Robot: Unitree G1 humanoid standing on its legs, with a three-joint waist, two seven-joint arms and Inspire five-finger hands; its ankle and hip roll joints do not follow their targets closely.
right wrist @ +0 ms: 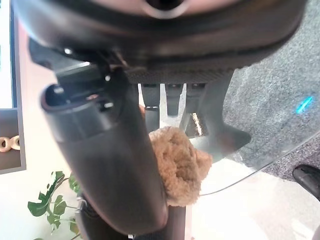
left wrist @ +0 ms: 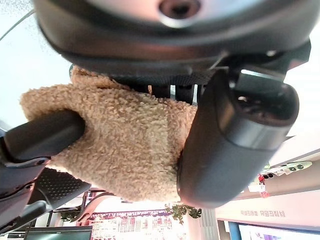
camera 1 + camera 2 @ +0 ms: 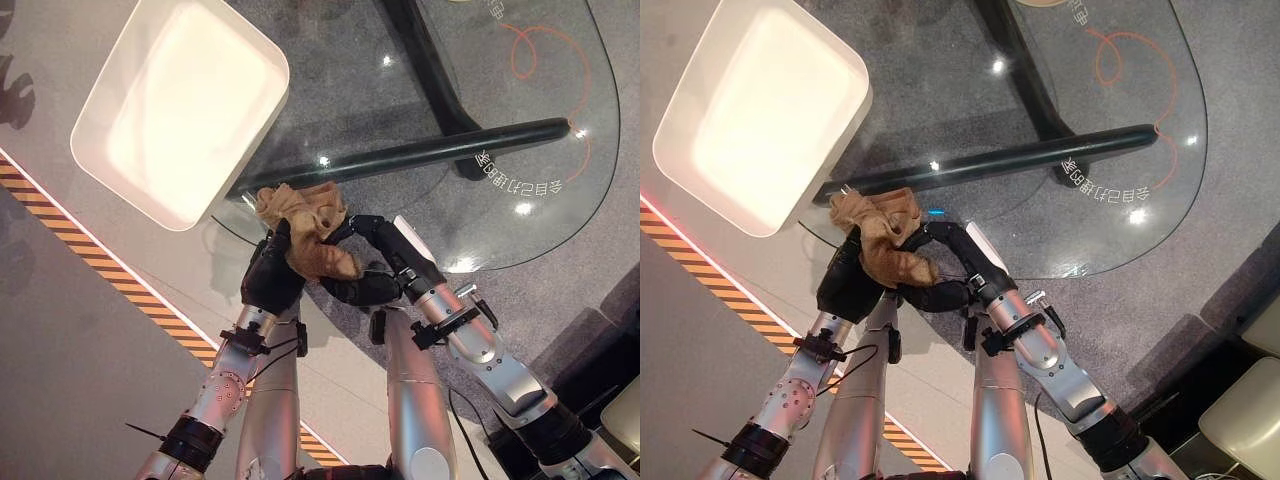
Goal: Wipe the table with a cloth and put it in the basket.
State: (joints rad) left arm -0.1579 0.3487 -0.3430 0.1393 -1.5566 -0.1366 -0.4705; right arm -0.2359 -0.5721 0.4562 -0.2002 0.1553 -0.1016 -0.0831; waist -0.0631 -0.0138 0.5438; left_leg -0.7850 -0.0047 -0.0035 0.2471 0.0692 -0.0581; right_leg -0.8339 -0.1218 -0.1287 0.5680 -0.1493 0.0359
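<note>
While left hand (image 3: 272,275) fingers clench fleecy tan cloth (image 3: 308,232), right hand (image 3: 372,262) fingers stand open beside it; we judge white basket (image 3: 108,60) lies far-left, left hand nearer.

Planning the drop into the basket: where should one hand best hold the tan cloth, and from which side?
Probably the bunched middle of the tan cloth, from the robot's side of the glass table. The cloth is crumpled into a thick wad at the near edge, and the left hand already pinches it there; the white basket lies left.
</note>
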